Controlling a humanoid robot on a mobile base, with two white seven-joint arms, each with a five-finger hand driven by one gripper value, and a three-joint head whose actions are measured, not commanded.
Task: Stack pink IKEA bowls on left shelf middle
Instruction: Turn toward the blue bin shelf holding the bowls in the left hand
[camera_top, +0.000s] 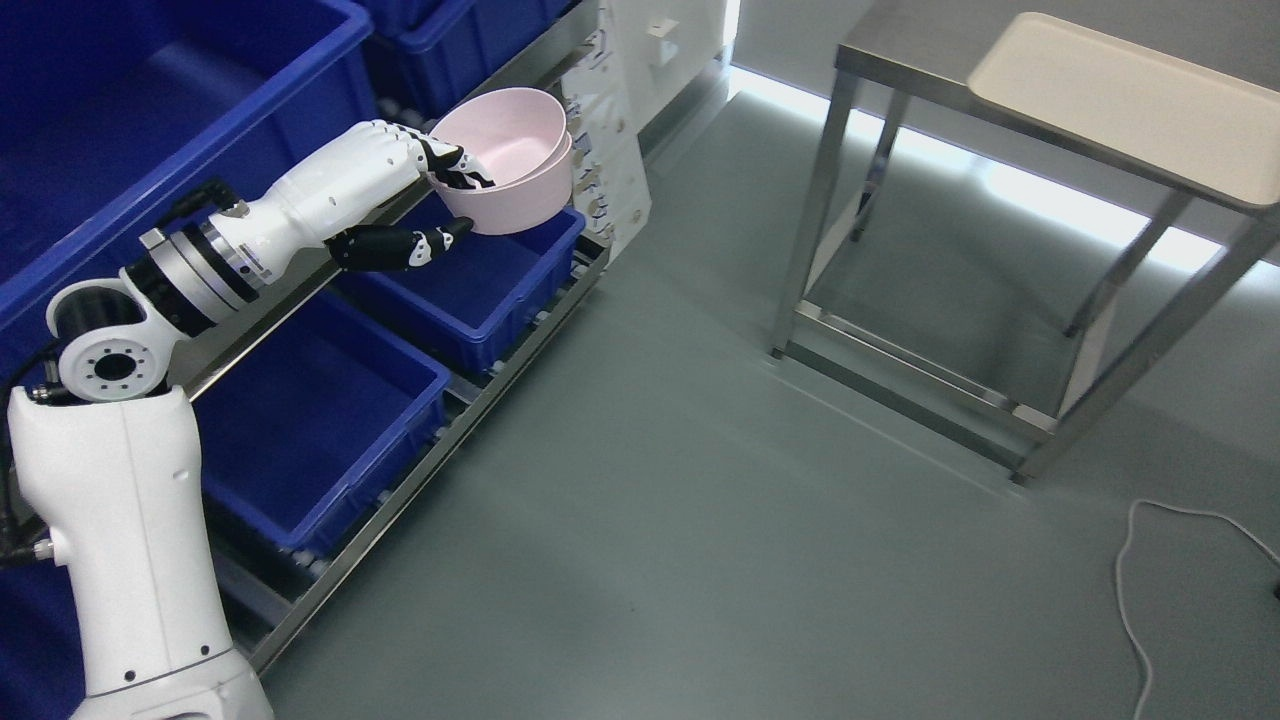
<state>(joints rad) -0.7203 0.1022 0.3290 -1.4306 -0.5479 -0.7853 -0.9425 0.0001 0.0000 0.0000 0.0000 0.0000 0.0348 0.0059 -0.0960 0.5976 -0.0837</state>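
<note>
Two pink bowls (510, 160), nested one inside the other, are held in the air beside the shelf rack on the left. My left hand (440, 195) is shut on them: fingers hook over the near rim and the thumb (420, 245) reaches under the bowl's side. The bowls hang above the far blue bin (480, 290) of the lower shelf row, tilted slightly toward me. The left arm runs up from the lower left corner. The right arm does not show.
Blue bins (310, 420) fill the rack's tiers on the left, with a large one (150, 130) at top left. A steel table (1000, 250) carrying a cream tray (1130, 100) stands at the right. A white cable (1150, 600) lies on the grey floor at bottom right.
</note>
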